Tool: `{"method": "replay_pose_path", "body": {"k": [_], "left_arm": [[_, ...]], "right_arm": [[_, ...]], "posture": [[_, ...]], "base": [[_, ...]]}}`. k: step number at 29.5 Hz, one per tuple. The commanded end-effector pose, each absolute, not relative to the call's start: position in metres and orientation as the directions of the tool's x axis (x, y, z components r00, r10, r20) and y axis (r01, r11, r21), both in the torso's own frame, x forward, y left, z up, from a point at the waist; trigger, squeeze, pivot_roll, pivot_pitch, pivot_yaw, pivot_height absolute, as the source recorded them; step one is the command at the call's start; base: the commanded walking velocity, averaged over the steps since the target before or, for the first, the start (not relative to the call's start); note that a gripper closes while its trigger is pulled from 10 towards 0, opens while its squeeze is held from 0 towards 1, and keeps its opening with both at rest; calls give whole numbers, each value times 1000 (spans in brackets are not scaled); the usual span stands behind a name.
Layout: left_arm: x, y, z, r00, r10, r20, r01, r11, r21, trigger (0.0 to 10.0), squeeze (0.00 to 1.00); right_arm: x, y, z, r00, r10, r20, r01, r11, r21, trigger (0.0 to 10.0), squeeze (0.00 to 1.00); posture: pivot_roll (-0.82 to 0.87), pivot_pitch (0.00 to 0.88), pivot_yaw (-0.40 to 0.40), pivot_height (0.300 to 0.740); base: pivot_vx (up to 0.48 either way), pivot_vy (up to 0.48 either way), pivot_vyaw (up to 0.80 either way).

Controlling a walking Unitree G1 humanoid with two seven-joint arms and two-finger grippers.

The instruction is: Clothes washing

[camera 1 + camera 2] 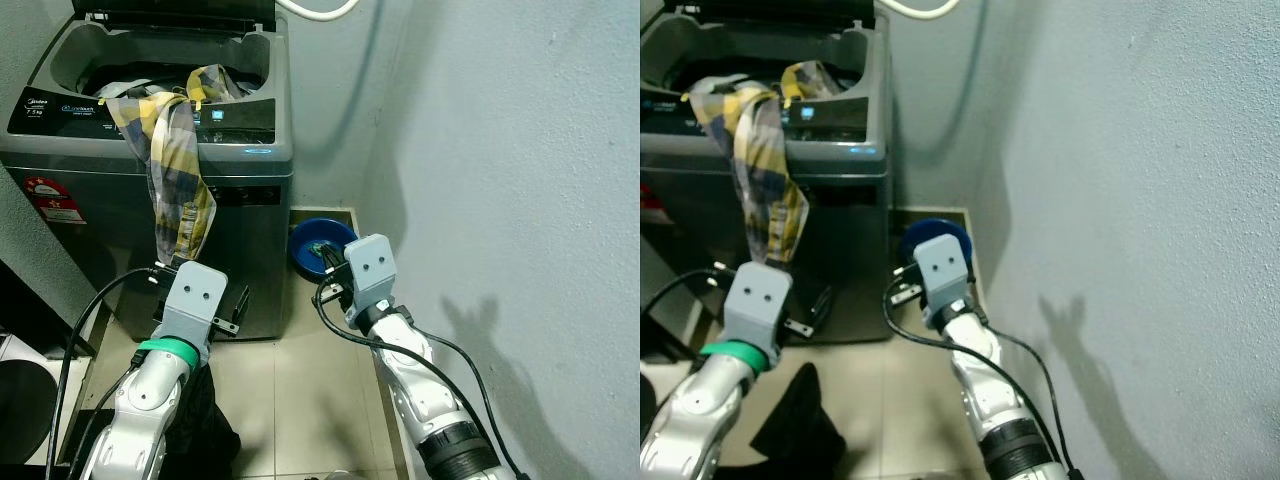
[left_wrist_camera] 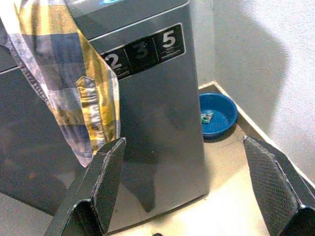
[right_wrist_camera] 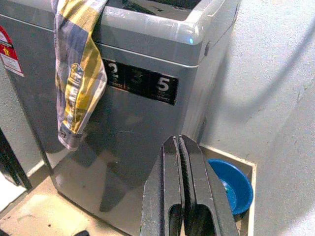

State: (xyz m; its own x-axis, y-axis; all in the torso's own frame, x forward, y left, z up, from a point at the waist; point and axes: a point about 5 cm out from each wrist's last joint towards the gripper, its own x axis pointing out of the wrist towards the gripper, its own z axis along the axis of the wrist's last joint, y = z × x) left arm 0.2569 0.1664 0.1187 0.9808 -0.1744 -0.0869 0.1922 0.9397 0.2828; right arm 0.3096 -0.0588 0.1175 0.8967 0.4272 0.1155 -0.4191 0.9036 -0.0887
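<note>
A narrow tiled corner lay between a pale blue wall point(image 1: 500, 150) and a grey top-loading washing machine point(image 1: 250, 230) with its lid up. The left pincer point(image 2: 187, 187) was spread wide and empty, low before the machine's front, just beside the hanging end of a yellow-and-blue plaid shirt point(image 1: 178, 170) — draped over the machine's rim and down its front. The right pincer point(image 3: 182, 196) had its fingers pressed together, holding nothing. Beyond it, a blue basin point(image 1: 318, 245) sat on the floor between machine and wall
</note>
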Motion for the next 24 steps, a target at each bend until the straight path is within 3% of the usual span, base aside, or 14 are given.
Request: {"method": "replay_pose_path", "body": {"k": [1, 24], "left_arm": [[254, 164, 116, 976, -193, -103, 215, 936, 279, 10000, 0], [252, 163, 113, 968, -222, -115, 247, 918, 311, 10000, 0]], "right_arm": [[309, -58, 115, 900, 422, 112, -414, 906, -89, 10000, 0], [309, -58, 119, 898, 418, 134, -411, 908, -83, 10000, 0]], "posture": [[77, 0, -18, 728], [75, 0, -3, 728]], "base": [[0, 0, 0], [0, 0, 0]]}}
